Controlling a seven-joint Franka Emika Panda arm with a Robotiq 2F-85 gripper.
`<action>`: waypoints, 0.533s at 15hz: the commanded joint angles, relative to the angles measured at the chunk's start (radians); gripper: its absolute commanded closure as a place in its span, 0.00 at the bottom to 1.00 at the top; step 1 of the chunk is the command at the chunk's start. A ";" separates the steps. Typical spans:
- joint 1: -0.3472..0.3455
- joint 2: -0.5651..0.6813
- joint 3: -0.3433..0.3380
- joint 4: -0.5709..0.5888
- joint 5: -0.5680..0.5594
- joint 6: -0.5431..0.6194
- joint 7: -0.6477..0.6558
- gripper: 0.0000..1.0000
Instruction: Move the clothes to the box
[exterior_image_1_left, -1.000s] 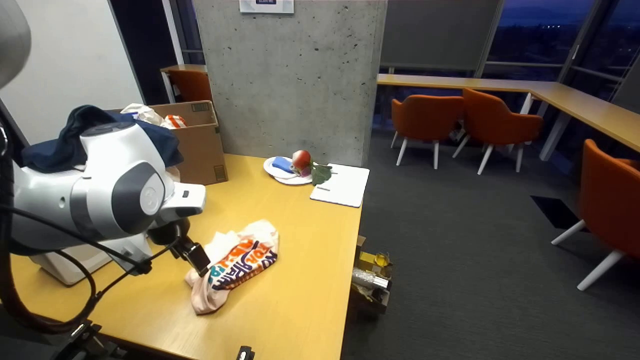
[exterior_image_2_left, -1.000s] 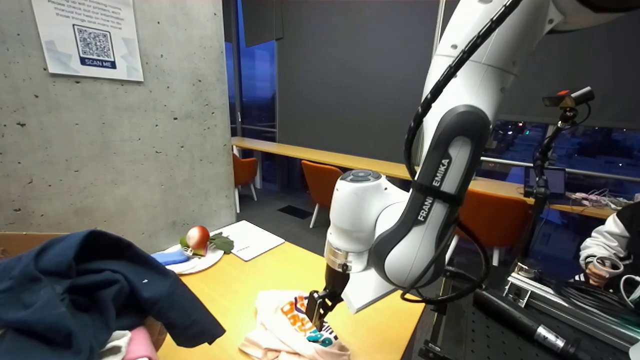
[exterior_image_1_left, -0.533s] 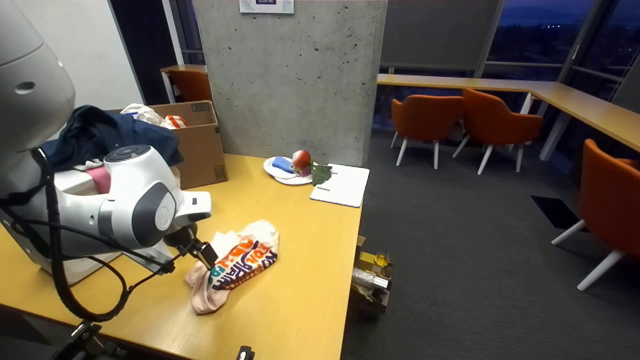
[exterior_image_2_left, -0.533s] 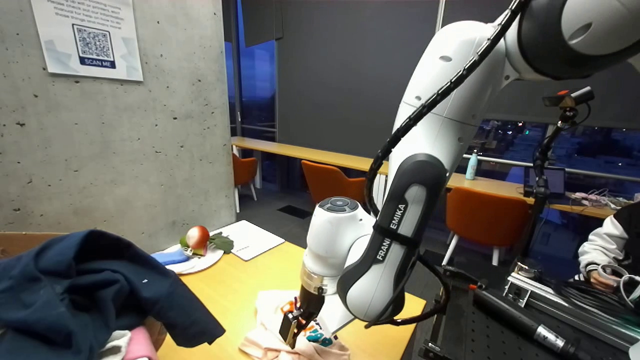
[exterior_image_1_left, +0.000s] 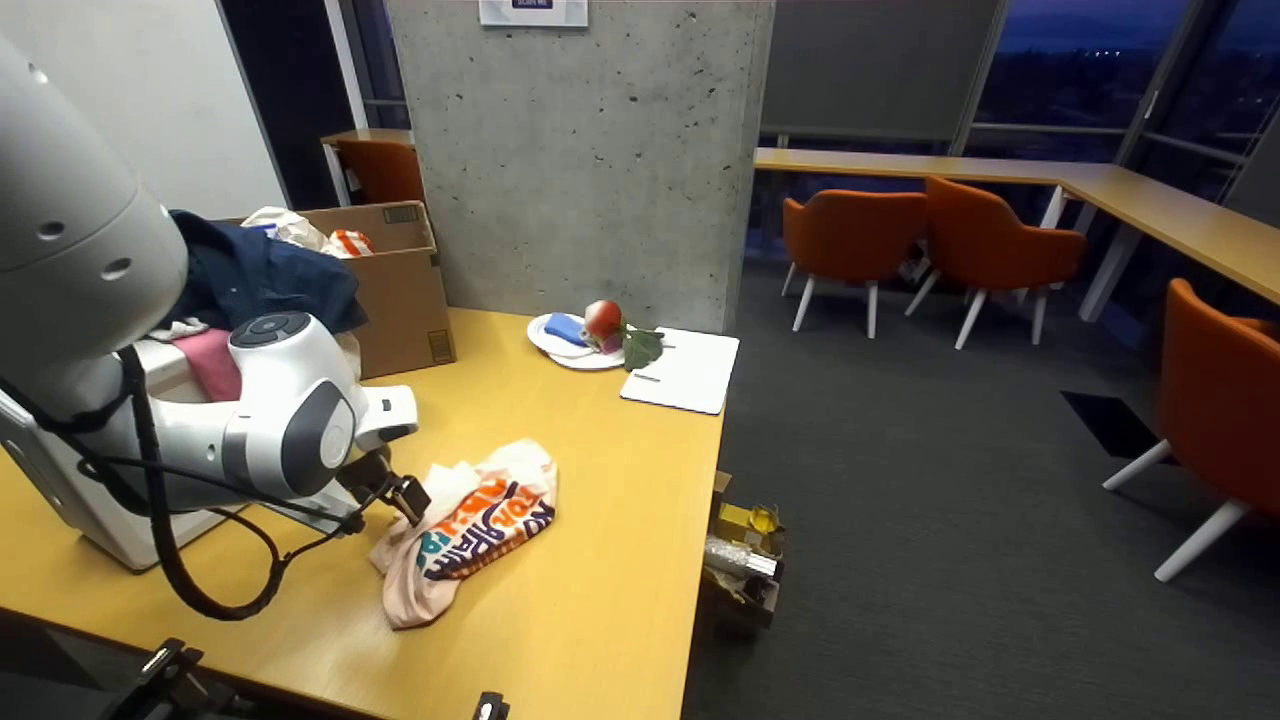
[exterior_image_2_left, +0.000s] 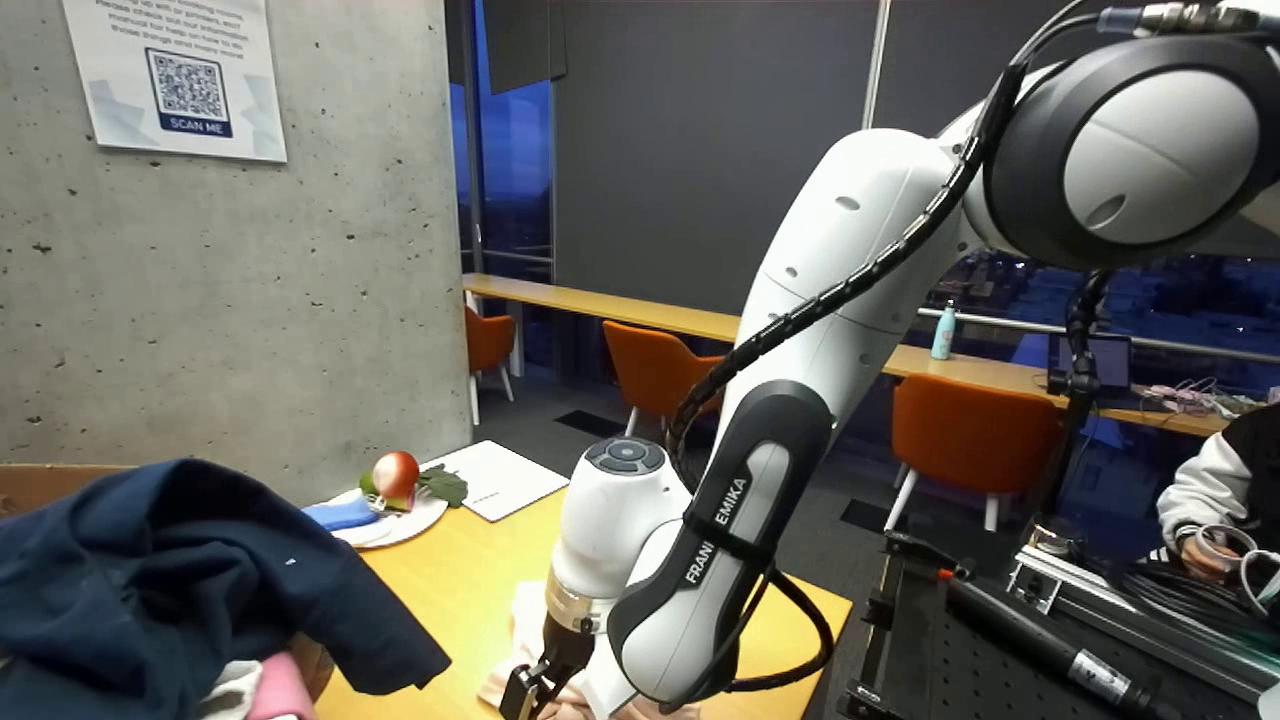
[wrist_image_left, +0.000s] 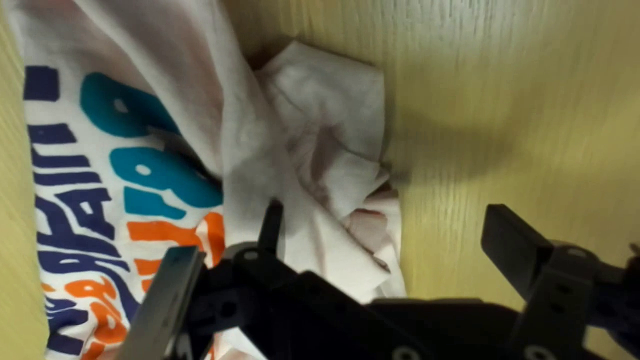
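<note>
The fingers (wrist_image_left: 517, 252) stand wide apart and hold nothing; in the wrist view one shows over the print of the peach-tan garment (exterior_image_1_left: 485, 520), the other over bare tabletop (exterior_image_1_left: 600, 560), with bunched folds between them (whether a tip touches the cloth, I cannot tell). The step in hand looks like the grasp; best, I judge, to centre on those folds, sink until the tips nearly meet the tabletop, then close on several layers, since a shallow pinch may slip. That garment lies crumpled on the tabletop, apart from the white bin (exterior_image_1_left: 110, 525); at the bin's top sit the navy garment (exterior_image_1_left: 265, 275) and the pink garment (exterior_image_1_left: 212, 362), so a high carry should avoid dragging them; the brown cardboard box (exterior_image_1_left: 405, 310) stands close by and is the goal.
</note>
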 joint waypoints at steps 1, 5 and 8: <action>0.004 0.013 -0.001 0.020 0.049 -0.035 -0.057 0.00; 0.023 -0.026 -0.043 -0.041 0.061 -0.043 -0.039 0.00; 0.052 -0.088 -0.082 -0.118 0.066 -0.035 -0.026 0.00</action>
